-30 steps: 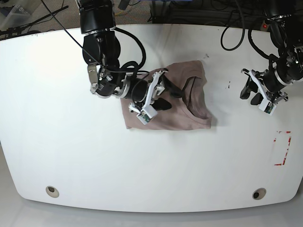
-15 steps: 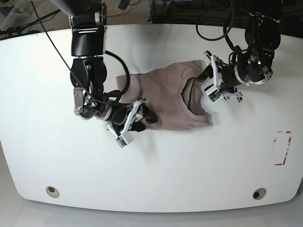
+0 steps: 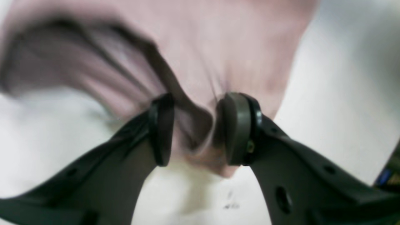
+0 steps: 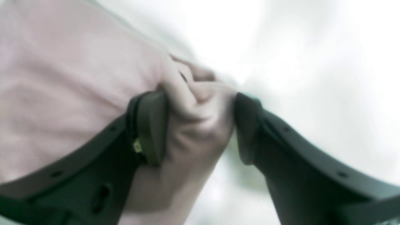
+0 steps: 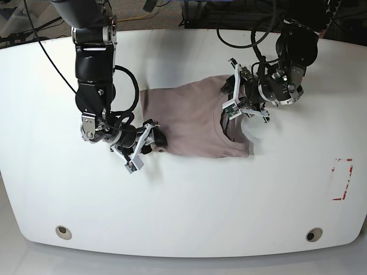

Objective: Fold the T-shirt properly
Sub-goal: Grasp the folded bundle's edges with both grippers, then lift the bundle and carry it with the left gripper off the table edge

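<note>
The mauve-brown T-shirt [image 5: 189, 120] lies partly folded in the middle of the white table [image 5: 183, 200], collar to the right. My right gripper [image 5: 153, 141] is at the shirt's lower left corner. In the right wrist view, the right gripper [image 4: 198, 126] is part open over a bunched wad of the shirt [image 4: 200, 106]. My left gripper [image 5: 234, 103] is at the collar end. In the left wrist view, the left gripper [image 3: 200, 129] is part open over a fold of the shirt [image 3: 218, 47]. Both wrist views are blurred.
A red tape rectangle [image 5: 342, 179] marks the table's right side. Two round holes [image 5: 63, 231] [image 5: 313, 234] sit near the front edge. Black cables [image 5: 252, 23] hang over the back edge behind the arms.
My right gripper has moved left and down. My left gripper has come in from the table's right side and is over the collar end.
</note>
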Tool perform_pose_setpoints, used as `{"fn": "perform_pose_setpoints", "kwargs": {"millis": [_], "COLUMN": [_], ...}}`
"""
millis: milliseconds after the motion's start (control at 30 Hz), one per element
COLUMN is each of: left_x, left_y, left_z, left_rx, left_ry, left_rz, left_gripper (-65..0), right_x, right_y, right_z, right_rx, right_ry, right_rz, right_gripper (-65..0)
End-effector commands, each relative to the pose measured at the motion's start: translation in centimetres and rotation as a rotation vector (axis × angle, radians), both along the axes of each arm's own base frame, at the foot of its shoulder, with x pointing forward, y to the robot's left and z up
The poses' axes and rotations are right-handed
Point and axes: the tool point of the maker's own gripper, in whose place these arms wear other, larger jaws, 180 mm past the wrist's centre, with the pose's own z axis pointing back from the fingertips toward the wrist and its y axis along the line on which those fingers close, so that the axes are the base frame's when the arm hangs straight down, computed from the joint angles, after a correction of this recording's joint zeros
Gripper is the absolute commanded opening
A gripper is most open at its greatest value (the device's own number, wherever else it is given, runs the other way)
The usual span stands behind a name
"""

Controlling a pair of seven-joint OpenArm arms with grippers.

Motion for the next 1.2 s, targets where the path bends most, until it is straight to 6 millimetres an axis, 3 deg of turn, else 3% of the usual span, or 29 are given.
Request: {"fn": "perform_pose_setpoints", "kwargs": {"millis": [0,133,233,467,600,633,733,933,1033,1133,1167], "left_x": [2.4,3.9,5.2,6.8,6.2,5.8,4.3,2.3,2.3,2.6,3.0], "left_y": [2.0,3.7,5.1,5.0,5.1,4.3,2.1,-0.9,-1.8,-1.4,-1.3], "left_z": [0.0,-1.0,-0.1,6.0,7.3,7.6,7.0,5.6,4.2,1.2,1.0], "left_rx": [0.038,0.041,0.058,0.039,0.026,0.0,-0.053,-0.135,-0.123,-0.065,-0.059], "left_ry": [-0.021,-0.009,-0.04,-0.221,-0.261,-0.269,-0.247,-0.184,-0.162,-0.099,-0.099], "left_rz": [0.025,0.054,0.064,0.017,0.028,0.026,0.023,0.035,0.059,0.095,0.098], "left_gripper": [-40.6,-40.6,-40.6,-40.6,-40.6,-40.6,-40.6,-40.6,-40.6,-40.6,-40.6], "right_x": [1.2,1.1,0.4,-0.1,-0.1,-0.2,-0.1,-0.5,-1.0,-2.2,-2.6], "right_y": [-1.5,-1.8,-2.2,-2.0,-1.9,-2.0,-3.1,-2.3,-2.3,-0.9,-0.7], "right_z": [1.4,2.3,3.3,6.4,7.5,7.5,7.1,4.0,2.8,1.7,1.4], "right_rx": [-0.014,0.009,-0.01,-0.079,-0.092,-0.095,-0.113,-0.052,-0.048,-0.05,-0.052], "right_ry": [-0.062,-0.08,-0.096,-0.182,-0.211,-0.212,-0.206,-0.152,-0.127,-0.1,-0.092], "right_rz": [-0.016,-0.021,0.0,0.05,0.059,0.06,0.052,0.05,0.057,0.104,0.113], "right_gripper": [-33.8,-33.9,-33.9,-33.9,-33.9,-33.9,-34.4,-53.9,-53.0,-52.8,-52.8]}}
